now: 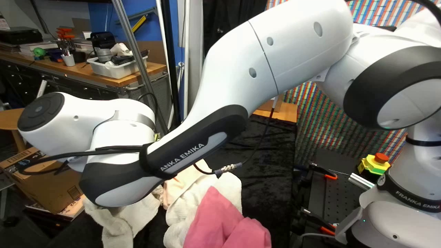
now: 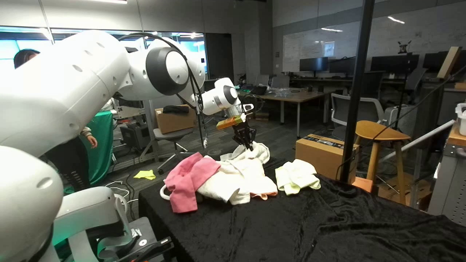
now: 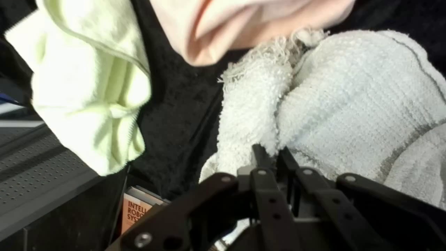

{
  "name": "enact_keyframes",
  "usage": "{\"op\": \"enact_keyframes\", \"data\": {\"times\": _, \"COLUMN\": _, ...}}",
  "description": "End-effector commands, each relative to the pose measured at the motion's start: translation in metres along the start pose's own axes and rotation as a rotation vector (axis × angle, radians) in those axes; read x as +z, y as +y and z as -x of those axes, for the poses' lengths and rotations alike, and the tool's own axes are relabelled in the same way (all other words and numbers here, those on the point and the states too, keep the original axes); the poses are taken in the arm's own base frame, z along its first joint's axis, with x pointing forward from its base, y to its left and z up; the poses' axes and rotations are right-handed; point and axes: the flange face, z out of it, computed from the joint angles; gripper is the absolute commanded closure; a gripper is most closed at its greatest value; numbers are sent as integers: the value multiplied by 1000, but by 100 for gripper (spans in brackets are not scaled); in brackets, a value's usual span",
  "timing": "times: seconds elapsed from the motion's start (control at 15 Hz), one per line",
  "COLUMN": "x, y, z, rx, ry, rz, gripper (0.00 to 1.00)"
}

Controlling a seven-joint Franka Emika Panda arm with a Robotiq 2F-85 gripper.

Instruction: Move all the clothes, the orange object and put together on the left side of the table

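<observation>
The tool (image 3: 272, 152) appears clenched on the white terry towel (image 3: 324, 108); a slow, high lift should clear the pale pink cloth (image 3: 247, 26) before travelling left.

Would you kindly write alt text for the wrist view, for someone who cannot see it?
A black gripper reaches in from the bottom, closed on a rumpled white cloth. A pale yellow cloth lies at left and a pale pink cloth at top, on a black-covered table; part of an orange book shows at lower left.
</observation>
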Motion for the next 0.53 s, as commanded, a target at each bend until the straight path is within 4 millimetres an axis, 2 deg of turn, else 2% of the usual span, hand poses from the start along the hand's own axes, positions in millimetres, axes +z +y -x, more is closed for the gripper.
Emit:
{"op": "enact_keyframes", "data": {"times": 0.0, "x": -20, "y": 7, "z": 26, "rx": 22, "ry": -117, "rz": 69, "gripper": 89}}
{"op": "enact_keyframes", "data": {"times": 0.07, "x": -27, "y": 2, "z": 34, "rx": 14, "ry": -167, "rz": 57, "gripper": 89}}
{"op": "enact_keyframes", "data": {"times": 0.27, "x": -41, "y": 5, "z": 49, "rx": -8, "ry": -268, "rz": 15, "gripper": 89}}
{"op": "enact_keyframes", "data": {"times": 0.47, "x": -57, "y": 27, "z": 59, "rx": -3, "ry": -327, "rz": -45, "gripper": 89}}
